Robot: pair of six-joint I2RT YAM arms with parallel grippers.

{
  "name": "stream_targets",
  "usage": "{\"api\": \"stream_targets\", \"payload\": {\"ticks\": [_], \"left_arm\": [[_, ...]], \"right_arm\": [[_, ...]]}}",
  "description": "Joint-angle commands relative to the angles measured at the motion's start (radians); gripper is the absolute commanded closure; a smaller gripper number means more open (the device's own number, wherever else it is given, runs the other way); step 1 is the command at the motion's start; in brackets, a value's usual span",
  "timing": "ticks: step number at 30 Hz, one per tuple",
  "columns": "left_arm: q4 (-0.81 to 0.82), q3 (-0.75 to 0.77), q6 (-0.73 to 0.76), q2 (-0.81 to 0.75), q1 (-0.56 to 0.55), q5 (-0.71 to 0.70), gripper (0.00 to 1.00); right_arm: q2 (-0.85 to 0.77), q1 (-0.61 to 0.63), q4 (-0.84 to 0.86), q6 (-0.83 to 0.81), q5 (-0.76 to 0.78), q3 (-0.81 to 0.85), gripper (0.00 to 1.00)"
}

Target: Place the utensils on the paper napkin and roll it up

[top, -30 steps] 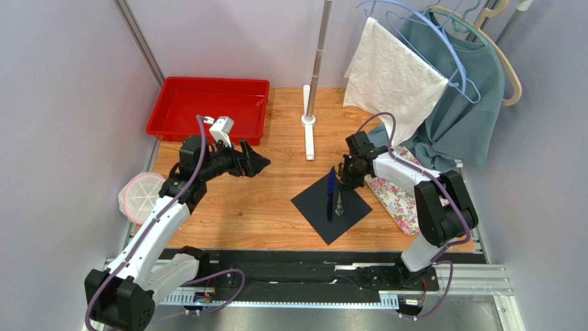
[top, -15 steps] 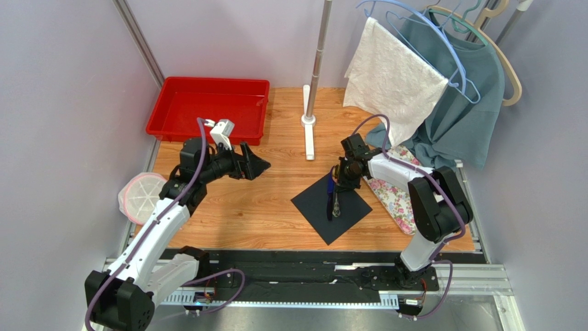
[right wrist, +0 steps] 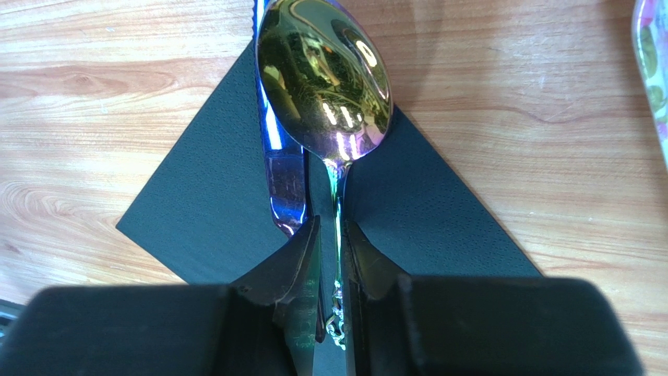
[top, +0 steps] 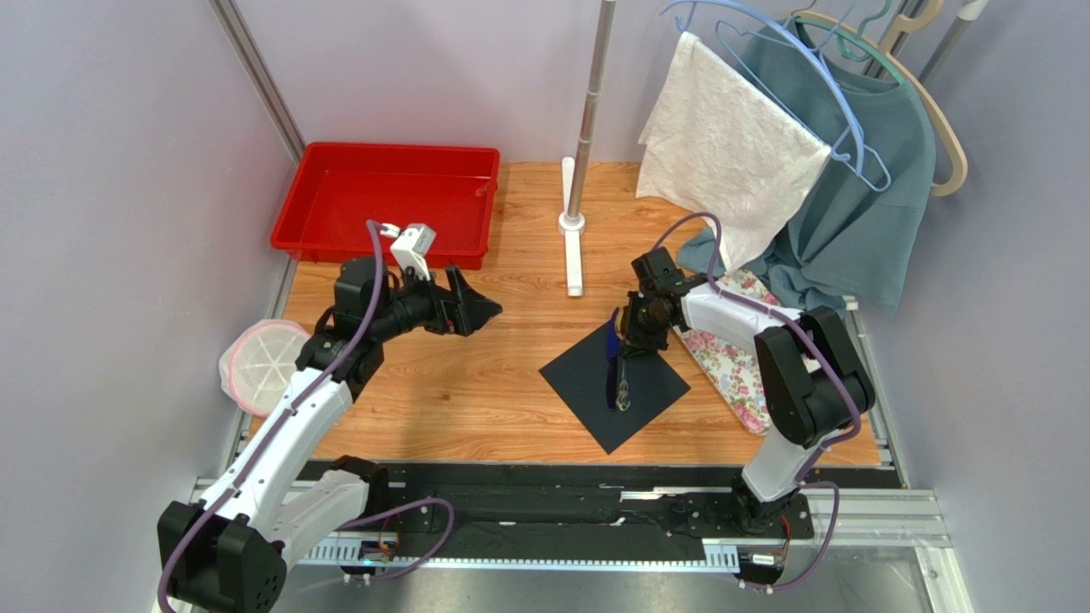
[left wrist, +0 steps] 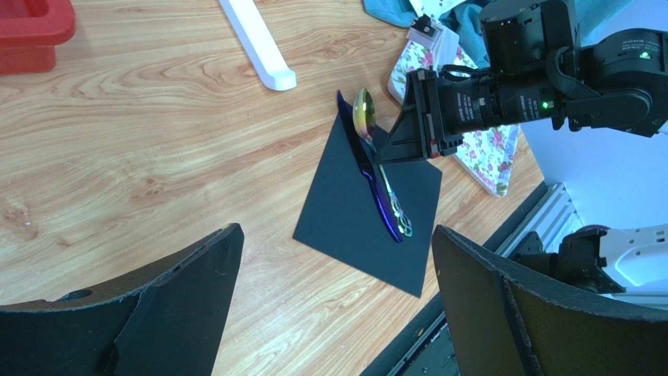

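The spoon (right wrist: 325,78) lies with its stem loose in the right tool (right wrist: 331,235), its bowl over the far corner of the napkin (right wrist: 204,211). Just beside it a knife (right wrist: 276,157) lies on the napkin, mid-desk (top: 448,383). The left tool (top: 476,307) hangs spread, well apart to the left.

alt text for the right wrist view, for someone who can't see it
The right pincer has let go of the stem of a shiny gold spoon, bowl pointing away, over the black paper napkin. A blue knife lies on the napkin just left of the spoon; wooden table beneath.
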Motion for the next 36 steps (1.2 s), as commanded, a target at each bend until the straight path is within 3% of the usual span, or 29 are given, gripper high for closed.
{"api": "stream_targets", "payload": {"ticks": [1, 4, 6, 9, 15, 17, 20, 23, 24, 30, 33, 36], "left_arm": [[0.022, 0.001, 0.034, -0.019, 0.004, 0.053, 0.01], [-0.028, 0.042, 0.160, 0.005, 0.001, 0.195, 0.01], [-0.104, 0.079, 0.322, 0.019, -0.007, 0.295, 0.01], [-0.226, 0.116, 0.581, 0.036, -0.077, 0.298, 0.01], [-0.335, 0.177, 0.973, 0.135, -0.393, 0.084, 0.01], [-0.354, 0.234, 1.054, 0.241, -0.499, 0.044, 0.01], [-0.398, 0.321, 1.154, 0.396, -0.638, -0.050, 0.02], [-0.328, 0.371, 1.141, 0.520, -0.703, -0.055, 0.11], [-0.299, 0.378, 1.121, 0.560, -0.705, -0.040, 0.20], [-0.138, 0.372, 1.094, 0.658, -0.731, 0.051, 0.47], [-0.104, 0.332, 1.153, 0.688, -0.764, 0.059, 0.55], [-0.093, 0.311, 1.188, 0.714, -0.797, 0.056, 0.55]], "right_arm": [[-0.030, 0.005, -0.004, -0.011, -0.018, 0.049, 0.81], [-0.074, 0.005, -0.030, -0.028, -0.044, 0.079, 0.80], [-0.103, 0.005, -0.058, -0.052, -0.051, 0.098, 0.80], [-0.179, -0.001, -0.085, -0.100, -0.080, 0.099, 0.79], [-0.249, -0.064, -0.122, -0.277, -0.313, 0.078, 0.80], [-0.254, -0.100, -0.121, -0.314, -0.401, 0.069, 0.71], [-0.245, -0.144, -0.160, -0.403, -0.514, 0.060, 0.69], [-0.222, -0.150, -0.203, -0.465, -0.474, 0.061, 0.69], [-0.214, -0.151, -0.213, -0.469, -0.451, 0.063, 0.72], [-0.148, -0.177, -0.273, -0.509, -0.403, 0.080, 0.77], [-0.111, -0.211, -0.283, -0.519, -0.459, 0.092, 0.76], [-0.097, -0.229, -0.302, -0.534, -0.499, 0.098, 0.76]]}}
